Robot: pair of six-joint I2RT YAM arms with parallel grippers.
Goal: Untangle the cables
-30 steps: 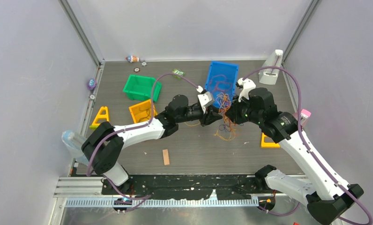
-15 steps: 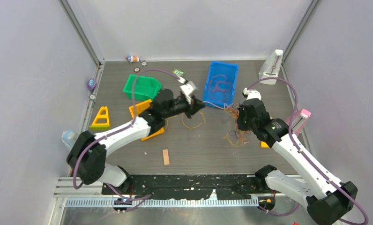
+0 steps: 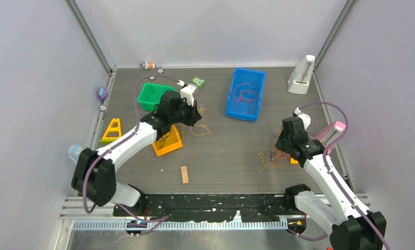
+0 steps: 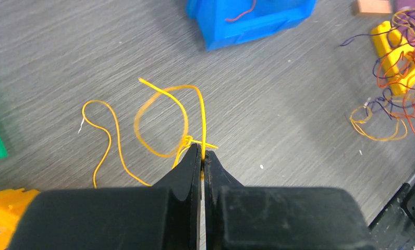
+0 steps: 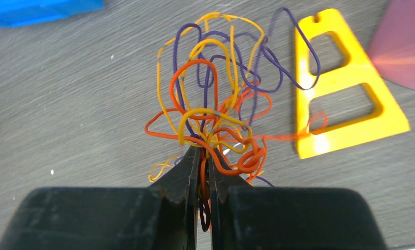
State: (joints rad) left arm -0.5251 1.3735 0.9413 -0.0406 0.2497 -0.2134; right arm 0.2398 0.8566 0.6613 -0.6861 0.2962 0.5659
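Two grippers that met at the near edge of the blue bin (image 3: 253,110) a second ago now stand well apart. The left gripper (image 4: 202,153) has swung off to the bin's left, beside the green bin (image 3: 152,96). Its jaws, partly apart then, are now clamped on a single yellow wire (image 4: 161,112) whose loops trail over the table (image 4: 64,52). The right gripper (image 5: 203,156) has pulled back to the bin's near right, pinching the remaining tangle (image 5: 216,104) of orange, yellow and purple wires. One orange strand lies across a yellow triangular block (image 5: 346,130). The blue bin holds a few red wires (image 3: 243,96).
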